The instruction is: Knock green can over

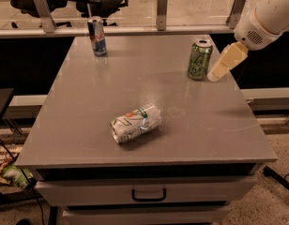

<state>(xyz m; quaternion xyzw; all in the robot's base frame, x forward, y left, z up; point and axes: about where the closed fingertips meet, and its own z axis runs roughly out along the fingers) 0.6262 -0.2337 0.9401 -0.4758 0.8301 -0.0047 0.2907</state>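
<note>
Tool (223, 65) hangs low at the right edge of my counter (135, 83); I cannot tell whether it is open or closed. Just to its left the green can (200, 59) stands upright, apparently untouched. Status: tool positioned, knock-over not yet done.

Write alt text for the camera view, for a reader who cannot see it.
A robot arm's cream claw angles down from the upper right to just beside the upright green can at the far right of the grey table. A slim blue-and-silver can stands far left; a white can lies near the middle.
</note>
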